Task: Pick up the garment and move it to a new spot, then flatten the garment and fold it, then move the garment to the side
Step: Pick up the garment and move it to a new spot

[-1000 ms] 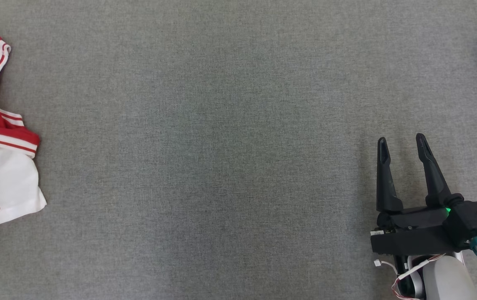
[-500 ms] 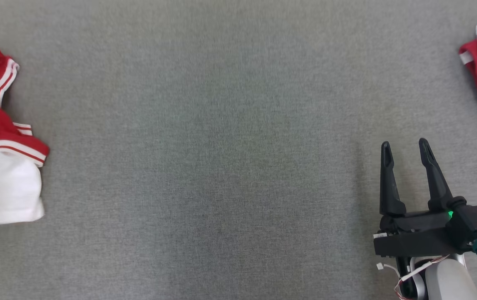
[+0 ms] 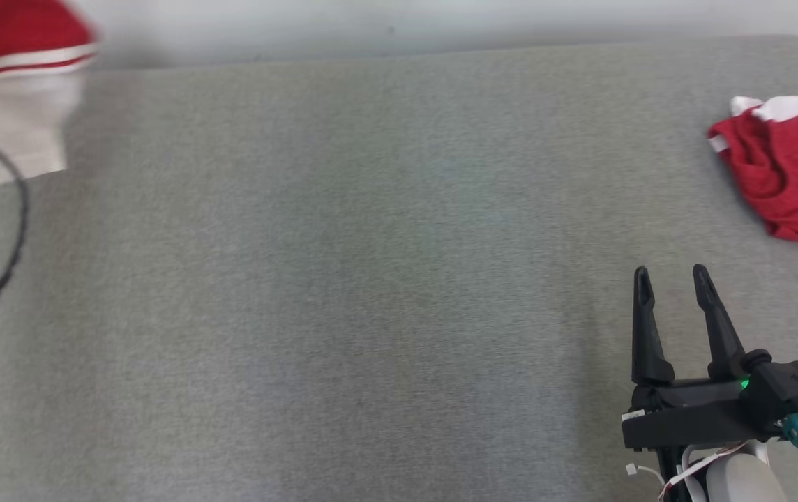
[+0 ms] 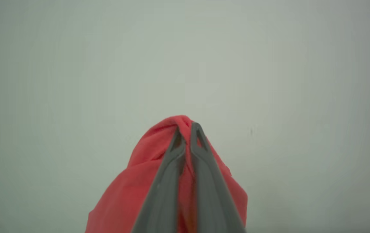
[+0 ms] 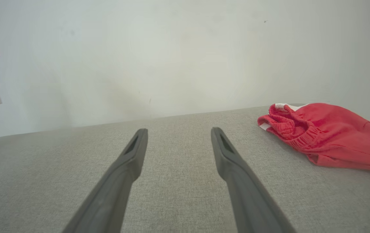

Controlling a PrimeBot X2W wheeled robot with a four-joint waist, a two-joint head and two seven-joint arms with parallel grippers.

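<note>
Inside left end effector's (image 4: 187, 128) grip — red garment (image 4: 130, 187)

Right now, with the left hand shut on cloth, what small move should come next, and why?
Probably swing the left hand inward and lower the red and white garment onto the bare middle of the grey surface. The garment hangs gripped, clear of the surface at far left; the right hand is open, and another red garment takes the right edge.
</note>
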